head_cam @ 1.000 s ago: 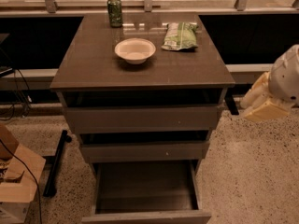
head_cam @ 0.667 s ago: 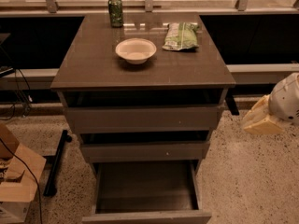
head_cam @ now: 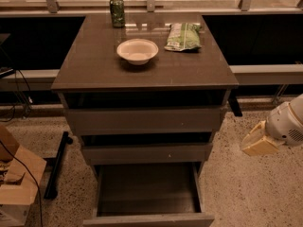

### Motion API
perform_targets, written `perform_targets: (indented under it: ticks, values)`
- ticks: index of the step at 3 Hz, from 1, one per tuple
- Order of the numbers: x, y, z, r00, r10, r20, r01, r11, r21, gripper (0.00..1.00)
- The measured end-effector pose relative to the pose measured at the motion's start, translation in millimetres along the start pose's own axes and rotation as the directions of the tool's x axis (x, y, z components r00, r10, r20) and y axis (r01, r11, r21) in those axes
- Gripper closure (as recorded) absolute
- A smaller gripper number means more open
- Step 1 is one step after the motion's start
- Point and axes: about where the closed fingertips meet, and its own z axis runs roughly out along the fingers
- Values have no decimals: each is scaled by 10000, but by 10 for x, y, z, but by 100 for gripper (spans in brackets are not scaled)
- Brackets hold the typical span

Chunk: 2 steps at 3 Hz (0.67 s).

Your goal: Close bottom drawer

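While the bottom drawer [head_cam: 147,193] stands pulled far out at the foot of the cabinet [head_cam: 142,65], we see the gripper [head_cam: 259,145] hanging well apart at the view's right (it is shut).

Bits I can't see all of

My claw [head_cam: 259,144] hangs low on the right, near the cabinet [head_cam: 94,65], and my arm [head_cam: 289,123] runs off the right edge. The open bottom drawer [head_cam: 147,193] has its front cut off at the bottom edge. The cardboard box [head_cam: 16,183] is cut off at the left. Words on the can [head_cam: 117,12] and green bag [head_cam: 183,36] are too small to read.
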Motion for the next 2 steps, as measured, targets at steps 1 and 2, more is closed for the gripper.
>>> perform_targets:
  ticks: [1,2]
  values:
    - [-35,102,185,9994,125,332,-117,9996,-245,100]
    - [98,226,517,9915,717,1089,-649,9958,-646,100]
